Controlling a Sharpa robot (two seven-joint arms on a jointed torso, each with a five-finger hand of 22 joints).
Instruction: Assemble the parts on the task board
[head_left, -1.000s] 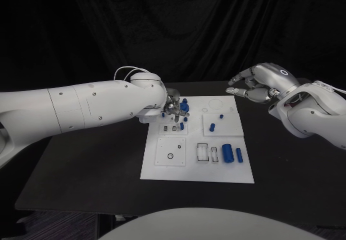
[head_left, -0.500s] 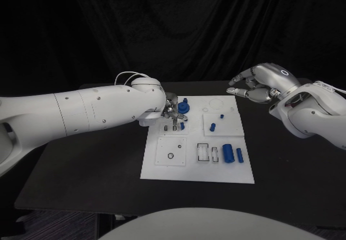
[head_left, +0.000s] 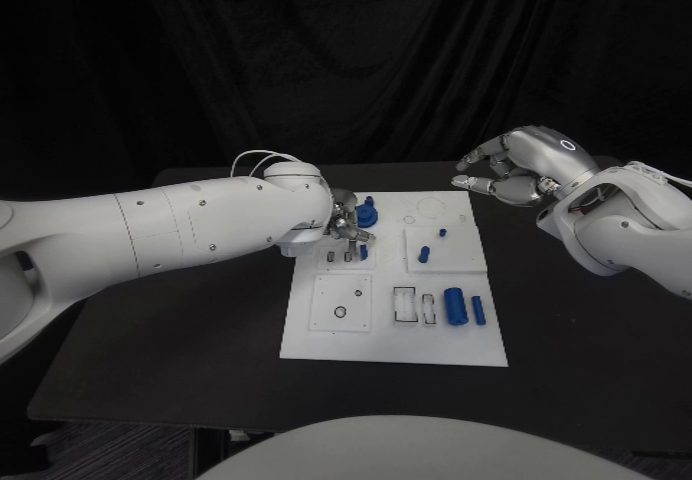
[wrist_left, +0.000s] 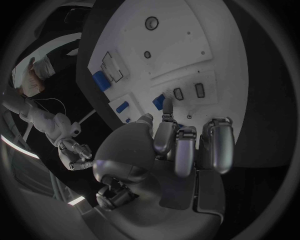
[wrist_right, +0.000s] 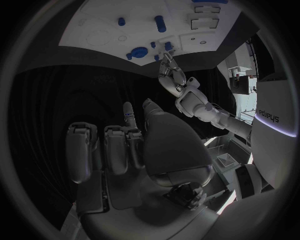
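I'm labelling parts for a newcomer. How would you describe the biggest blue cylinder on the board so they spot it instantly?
Find the white task board in the middle of the black table. On its right side, towards the robot, lies the blue cylinder, just right of two rectangular slots. It is much thicker than the slim blue pin beside it.

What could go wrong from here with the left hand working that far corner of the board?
1. The left hand has its fingers above a small blue part by the slots; it might tip or slip off its seat.
2. The round blue part stands right beside those fingers and could get knocked.
3. The task board lies loose on the table; a sideways push may shift it. The right hand hovers off the board.
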